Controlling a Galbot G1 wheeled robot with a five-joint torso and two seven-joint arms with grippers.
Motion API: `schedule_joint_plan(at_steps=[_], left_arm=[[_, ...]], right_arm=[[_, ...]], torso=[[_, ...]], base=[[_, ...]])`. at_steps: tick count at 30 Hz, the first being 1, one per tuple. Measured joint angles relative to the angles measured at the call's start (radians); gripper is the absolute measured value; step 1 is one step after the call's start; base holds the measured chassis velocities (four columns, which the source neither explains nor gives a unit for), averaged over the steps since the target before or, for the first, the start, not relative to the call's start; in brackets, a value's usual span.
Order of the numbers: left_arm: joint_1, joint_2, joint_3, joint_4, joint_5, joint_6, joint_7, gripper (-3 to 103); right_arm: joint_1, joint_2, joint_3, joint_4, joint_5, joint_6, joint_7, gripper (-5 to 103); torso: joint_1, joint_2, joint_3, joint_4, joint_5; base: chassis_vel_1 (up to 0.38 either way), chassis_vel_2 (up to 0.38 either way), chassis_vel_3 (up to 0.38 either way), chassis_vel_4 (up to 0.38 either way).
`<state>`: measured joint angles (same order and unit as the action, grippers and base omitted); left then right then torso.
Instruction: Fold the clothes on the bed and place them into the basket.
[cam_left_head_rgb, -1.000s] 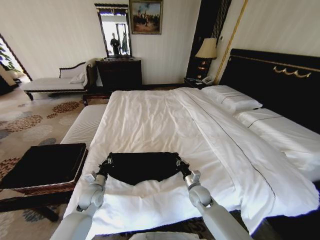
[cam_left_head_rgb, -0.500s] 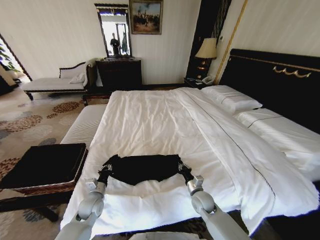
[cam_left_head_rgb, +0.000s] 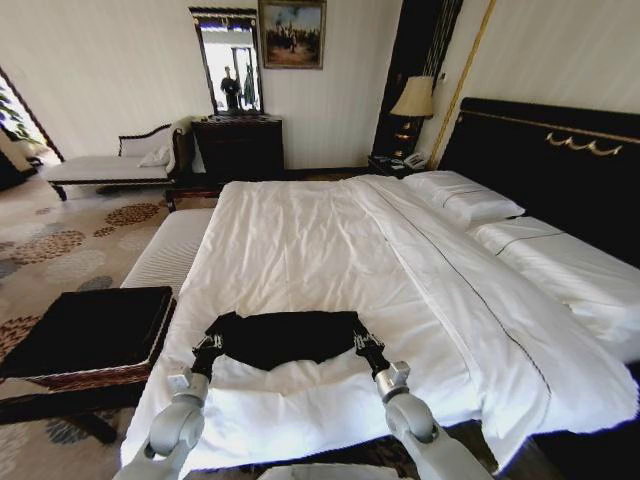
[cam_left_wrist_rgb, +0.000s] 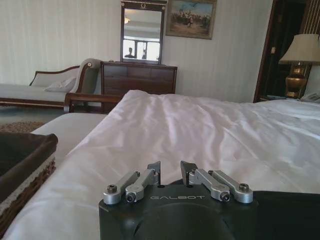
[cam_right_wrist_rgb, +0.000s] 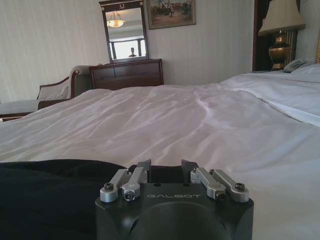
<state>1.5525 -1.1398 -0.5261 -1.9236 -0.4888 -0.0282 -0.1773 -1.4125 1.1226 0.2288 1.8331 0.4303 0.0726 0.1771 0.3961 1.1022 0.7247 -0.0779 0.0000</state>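
Black T-shirt (cam_left_head_rgb: 283, 336) lying flat on the white bed (cam_left_head_rgb: 330, 240), near the foot edge, folded into a wide band.

Left gripper (cam_left_head_rgb: 208, 346) at the left end of the shirt, low on the duvet, touching the cloth. Right gripper (cam_left_head_rgb: 366, 346) at the right end, also low and touching the cloth. Shirt stretched between the two.

In the left wrist view, left gripper (cam_left_wrist_rgb: 170, 173) with a narrow gap between the fingertips (cam_left_wrist_rgb: 154, 169), black cloth just beside and under them. In the right wrist view, right gripper (cam_right_wrist_rgb: 165, 172) with the same narrow gap, black shirt (cam_right_wrist_rgb: 50, 195) spread out to one side and reaching in between the fingertips (cam_right_wrist_rgb: 144, 167). Cannot tell for sure if the cloth is pinched tight.

Basket (cam_left_head_rgb: 85, 335) well off to the left of the left gripper, beside the bed, dark lining on top, brown woven wall below. Pillows (cam_left_head_rgb: 460, 195) far ahead of the right gripper, by the black headboard (cam_left_head_rgb: 560, 165).
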Motion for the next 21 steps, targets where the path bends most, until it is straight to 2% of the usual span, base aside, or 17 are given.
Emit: schedule_joint_plan(at_steps=[1, 2, 5, 6, 7, 8, 9, 10, 11, 12, 13, 14, 15, 16, 17, 18, 21], left_arm=[[0.011, 0.004, -0.022, -0.013, 0.000, -0.001, 0.000, 28], [0.018, 0.008, -0.039, -0.023, -0.002, -0.002, 0.001, 33], [0.021, 0.037, -0.066, -0.067, -0.026, 0.012, -0.004, 43], [0.021, 0.037, -0.066, -0.067, -0.026, 0.012, -0.004, 43], [0.012, 0.048, -0.058, -0.078, -0.030, 0.025, -0.009, 49], [-0.007, 0.064, -0.035, -0.092, -0.032, 0.049, -0.014, 55], [-0.029, 0.079, -0.008, -0.097, -0.033, 0.072, -0.021, 55], [-0.072, 0.103, 0.050, -0.094, -0.036, 0.099, -0.035, 60], [-0.113, 0.121, 0.106, -0.078, -0.045, 0.117, -0.038, 66], [-0.113, 0.121, 0.106, -0.078, -0.045, 0.117, -0.038, 66], [-0.129, 0.127, 0.125, -0.069, -0.048, 0.122, -0.039, 72], [-0.177, 0.143, 0.180, -0.037, -0.055, 0.129, -0.041, 77], [-0.177, 0.143, 0.180, -0.037, -0.055, 0.129, -0.041, 77], [-0.226, 0.151, 0.233, 0.007, -0.056, 0.131, -0.042, 77], [-0.259, 0.155, 0.269, 0.044, -0.055, 0.131, -0.041, 88], [-0.293, 0.155, 0.307, 0.092, -0.048, 0.129, -0.041, 93], [-0.308, 0.152, 0.332, 0.135, -0.041, 0.125, -0.041, 97]], right_arm=[[-0.014, -0.009, 0.010, 0.022, 0.005, 0.000, 0.006, 40], [-0.022, -0.020, 0.018, 0.040, 0.011, -0.001, 0.011, 40], [-0.012, -0.064, 0.025, 0.092, 0.044, -0.031, 0.029, 57], [-0.012, -0.064, 0.025, 0.092, 0.044, -0.031, 0.029, 57], [0.000, -0.078, 0.018, 0.100, 0.057, -0.046, 0.033, 57], [0.021, -0.096, 0.004, 0.107, 0.075, -0.068, 0.038, 62], [0.048, -0.114, -0.014, 0.108, 0.094, -0.089, 0.040, 68], [0.091, -0.135, -0.045, 0.101, 0.119, -0.116, 0.041, 68], [0.130, -0.144, -0.074, 0.085, 0.132, -0.130, 0.039, 79], [0.130, -0.144, -0.074, 0.085, 0.132, -0.130, 0.039, 79], [0.147, -0.147, -0.086, 0.076, 0.136, -0.134, 0.037, 79], [0.189, -0.150, -0.119, 0.049, 0.143, -0.141, 0.032, 85], [0.189, -0.150, -0.119, 0.049, 0.143, -0.141, 0.032, 85], [0.229, -0.148, -0.152, 0.020, 0.145, -0.145, 0.026, 90], [0.258, -0.143, -0.181, -0.005, 0.144, -0.146, 0.023, 95], [0.286, -0.131, -0.214, -0.040, 0.137, -0.146, 0.020, 98], [0.302, -0.112, -0.240, -0.080, 0.122, -0.146, 0.016, 100]], torso=[[0.000, 0.000, 0.000, 0.0000, 0.0001], [0.000, 0.000, 0.000, 0.0000, 0.0000], [0.000, 0.000, 0.000, 0.0002, 0.0001], [0.000, 0.000, 0.000, 0.0002, 0.0001], [0.000, 0.000, 0.000, 0.0003, 0.0001], [0.000, 0.000, 0.000, 0.0001, 0.0001], [0.000, 0.000, 0.000, 0.0000, 0.0000], [0.000, 0.000, 0.000, -0.0001, 0.0000], [0.000, 0.000, 0.000, -0.0002, 0.0000], [0.000, 0.000, 0.000, -0.0002, 0.0000], [0.000, 0.000, 0.000, 0.0000, 0.0000], [0.000, 0.000, 0.000, -0.0001, 0.0000], [0.000, 0.000, 0.000, -0.0001, 0.0000], [0.000, 0.000, 0.000, -0.0002, 0.0001], [0.000, 0.000, 0.000, -0.0001, -0.0004], [0.000, 0.000, 0.000, 0.0000, -0.0002], [0.000, 0.000, 0.000, -0.0001, -0.0001]], base=[[0.000, 0.000, 0.000, 0.000], [0.000, 0.000, 0.000, 0.000], [0.000, 0.000, 0.000, 0.000], [0.000, 0.000, 0.000, 0.000], [0.000, 0.000, 0.000, 0.000], [0.000, 0.000, 0.000, 0.000], [0.000, 0.000, 0.000, 0.000], [0.000, 0.000, 0.000, 0.000], [0.000, 0.000, 0.000, 0.000], [0.000, 0.000, 0.000, 0.000], [0.000, 0.000, 0.000, 0.000], [0.000, 0.000, 0.000, 0.000], [0.000, 0.000, 0.000, 0.000], [0.000, 0.000, 0.000, 0.000], [0.000, 0.000, 0.000, 0.000], [0.000, 0.000, 0.000, 0.000], [0.000, 0.000, 0.000, 0.000]])
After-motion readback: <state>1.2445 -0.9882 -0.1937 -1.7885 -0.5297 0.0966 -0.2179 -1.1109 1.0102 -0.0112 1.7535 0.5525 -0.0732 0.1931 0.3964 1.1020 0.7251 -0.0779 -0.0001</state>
